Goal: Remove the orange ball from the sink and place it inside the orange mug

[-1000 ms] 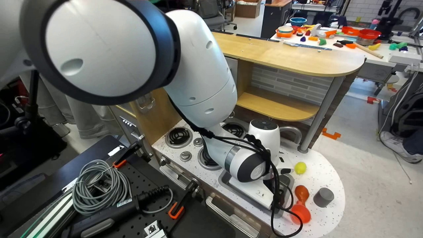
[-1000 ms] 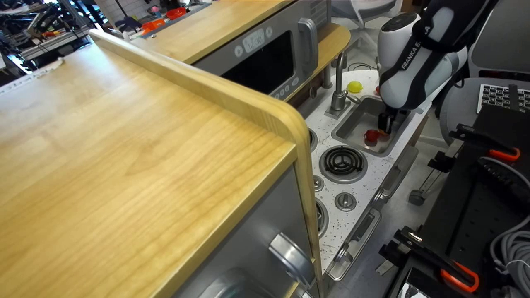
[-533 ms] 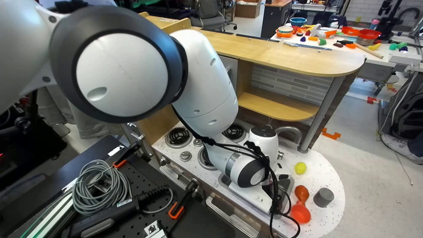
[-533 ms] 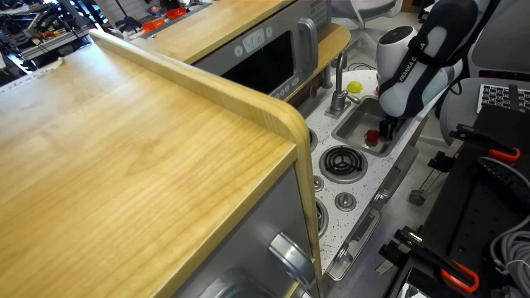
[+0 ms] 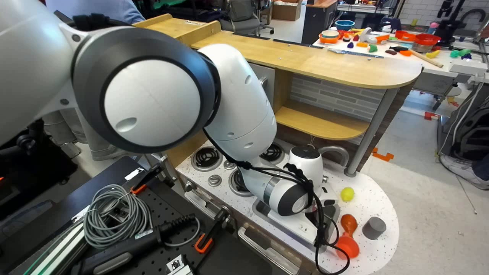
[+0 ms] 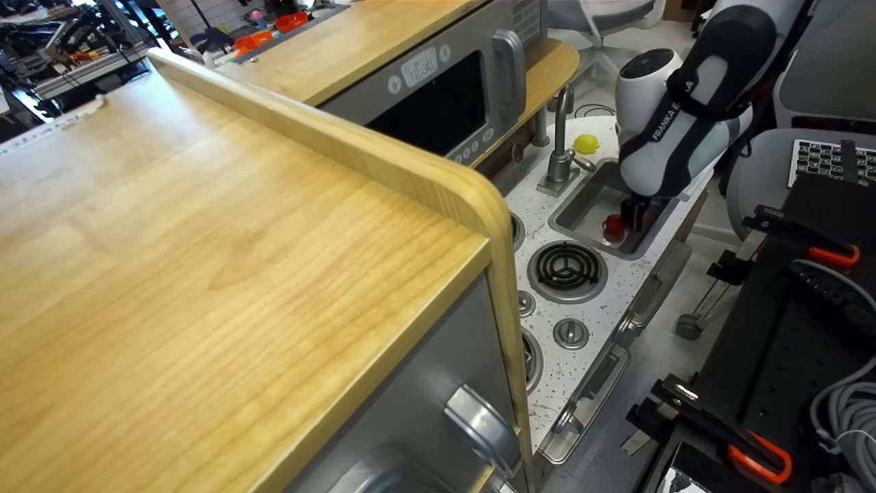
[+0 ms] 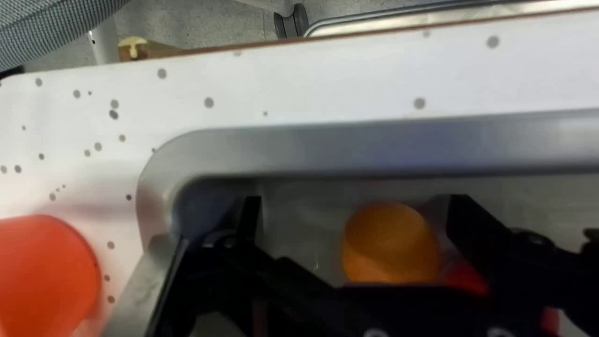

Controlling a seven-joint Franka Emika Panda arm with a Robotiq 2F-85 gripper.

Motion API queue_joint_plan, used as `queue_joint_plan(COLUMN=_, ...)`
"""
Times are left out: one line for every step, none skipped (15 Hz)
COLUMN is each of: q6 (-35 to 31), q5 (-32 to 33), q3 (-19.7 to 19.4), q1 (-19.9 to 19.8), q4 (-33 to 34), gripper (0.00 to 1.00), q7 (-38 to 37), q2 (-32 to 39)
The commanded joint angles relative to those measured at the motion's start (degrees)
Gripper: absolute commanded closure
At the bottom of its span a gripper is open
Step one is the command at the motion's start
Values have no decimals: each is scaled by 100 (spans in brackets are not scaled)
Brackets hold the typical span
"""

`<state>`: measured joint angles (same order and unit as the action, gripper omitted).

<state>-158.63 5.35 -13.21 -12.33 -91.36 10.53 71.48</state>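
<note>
Silver-grey edges the sink [image 7: 327, 150], and inside that basin sits the orange ball [image 7: 388, 248], its lower edge covered by black parts of the pincer [image 7: 354, 210]. The pincer hangs in the sink, released: its two black fingers [image 7: 468, 229] stand well parted, at nine and three o'clock of the ball in the wrist view. The ball is nearer the three o'clock finger; whether it touches that one I cannot tell. At about four o'clock of the ball a red thing [image 7: 468, 278] shows, partly hidden by the same finger.

At nine o'clock in the wrist view, outside the sink on the white speckled bench [image 7: 304, 84], is the orange-red cup [image 7: 42, 276], cut off by the edge of the view. In an exterior view the cup is at four o'clock of the sink, with an orange-brown bulb-shaped thing [image 5: 348, 222] just beside it at twelve, a grey cylinder [image 5: 374, 228] near it at two, and a yellow ball [image 5: 347, 194] farther off at twelve. In an exterior view the faucet [image 6: 561, 163] stands between ten and eleven o'clock of the sink, and a black burner [image 6: 567, 268] at seven.
</note>
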Motion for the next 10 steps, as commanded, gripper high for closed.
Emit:
queue_joint_plan(q6=148, q5=178, q3=72, q1=-84, q4=318, gripper=26, q7=66, q2=166)
queue_joint_plan(q6=131, q5=187, q3=70, q1=-82, q4=325, gripper=34, q7=69, q2=156)
queue_joint_plan(q6=146, q5=188, q3=56, q1=-73, q4=350, gripper=40, q7=51, q2=156)
queue_joint_plan(q6=156, q5=188, q3=66, q1=-77, q4=366, gripper=49, q7=61, q2=155)
queue_joint_plan(q6=156, q5=188, q3=73, q1=-82, q4=352, gripper=57, q7=73, q2=149)
queue_joint_plan(q6=146, q5=187, q3=69, q1=-78, q4=318, gripper=65, q7=75, q2=128)
queue_joint_plan(q6=147, q5=178, q3=92, q1=-94, q4=281, gripper=73, q7=94, q2=92)
queue_joint_plan(q6=120, q5=178, q3=72, q1=-66, q4=205, gripper=79, q7=67, q2=32)
queue_joint_plan(q6=86, q5=184, q3=27, q1=-24, q4=120, gripper=79, q7=27, q2=-30)
queue_joint_plan(q6=-3, q5=189, q3=9, q1=0, q4=0, gripper=79, q7=12, q2=-119)
